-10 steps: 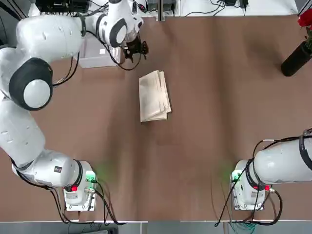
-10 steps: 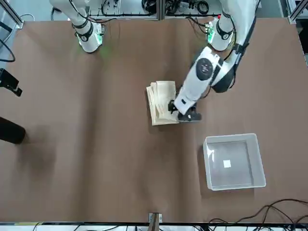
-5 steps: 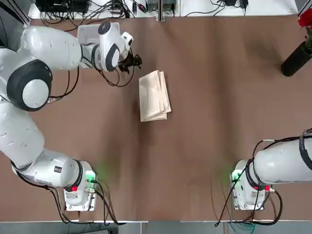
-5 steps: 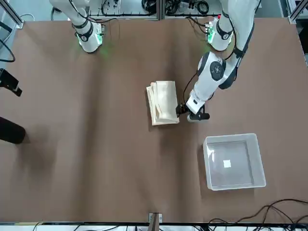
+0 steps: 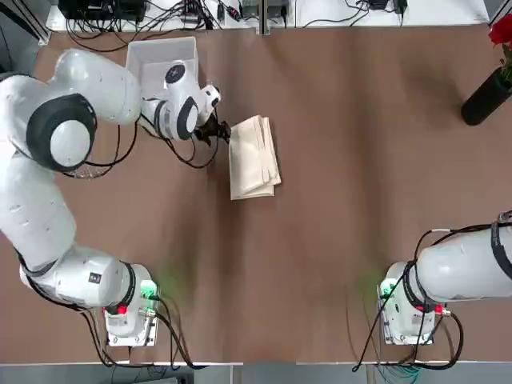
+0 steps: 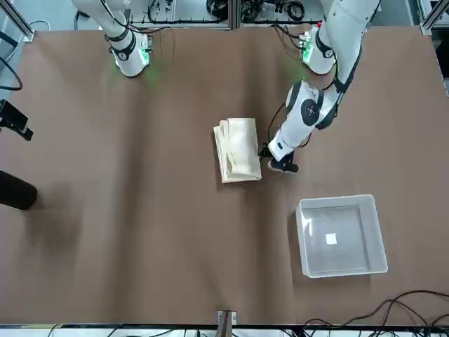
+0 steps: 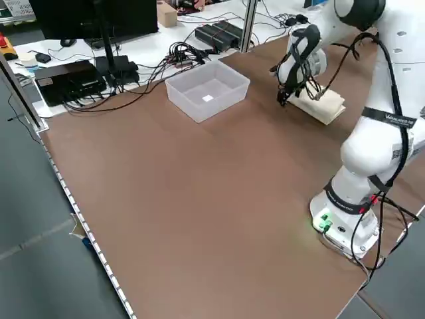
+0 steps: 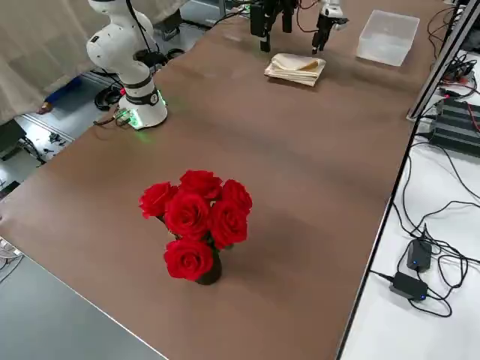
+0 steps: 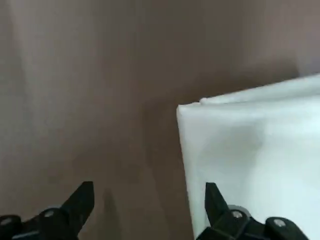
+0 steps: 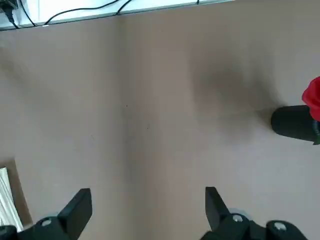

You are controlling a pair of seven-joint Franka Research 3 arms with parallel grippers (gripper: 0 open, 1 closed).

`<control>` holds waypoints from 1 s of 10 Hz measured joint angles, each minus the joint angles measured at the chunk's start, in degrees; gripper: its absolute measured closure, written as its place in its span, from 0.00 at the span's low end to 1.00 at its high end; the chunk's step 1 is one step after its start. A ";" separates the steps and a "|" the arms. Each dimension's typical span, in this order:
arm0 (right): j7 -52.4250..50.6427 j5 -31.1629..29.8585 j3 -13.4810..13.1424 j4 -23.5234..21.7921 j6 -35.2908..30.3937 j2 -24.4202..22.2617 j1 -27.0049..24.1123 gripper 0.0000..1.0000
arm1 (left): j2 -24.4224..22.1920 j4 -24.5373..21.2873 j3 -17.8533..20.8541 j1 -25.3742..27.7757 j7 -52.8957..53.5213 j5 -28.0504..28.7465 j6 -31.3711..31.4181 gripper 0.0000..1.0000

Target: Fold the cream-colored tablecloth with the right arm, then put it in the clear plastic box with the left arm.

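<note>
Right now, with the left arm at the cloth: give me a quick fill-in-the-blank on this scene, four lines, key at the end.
1. The cream-colored fabric tablecloth lies ____ on the brown table.
2. The left gripper, with open fingers, is low beside the cloth's edge that faces the ____.
3. The clear plastic box holds no ____.
4. The dark vase holds red ____.

Missing words: folded; box; cloth; roses

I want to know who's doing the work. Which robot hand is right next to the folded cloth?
The left gripper. It sits open at the cloth's edge beside the box; the right gripper is parked high up.
</note>
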 joint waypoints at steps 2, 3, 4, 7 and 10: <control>0.00 0.00 -0.02 0.00 0.12 0.00 0.00 0.00 | 0.57 1.54 0.00 0.02 7.11 -6.27 -1.89 0.01; 0.01 0.00 -0.02 0.00 0.18 0.00 0.00 0.00 | 0.52 3.29 0.00 0.11 8.69 -8.22 -5.68 0.02; 0.02 0.00 -0.02 0.00 0.20 -0.01 0.00 0.00 | 0.43 4.84 0.05 0.26 10.77 -10.16 -8.58 0.02; 0.04 0.00 -0.02 0.09 0.21 -0.02 0.00 0.00 | 0.50 5.28 1.69 0.50 26.38 -23.22 -12.67 0.03; 0.10 0.00 -0.12 0.10 0.21 -0.05 -0.14 0.00 | 1.99 5.03 2.23 -0.22 33.59 -37.19 -12.93 0.05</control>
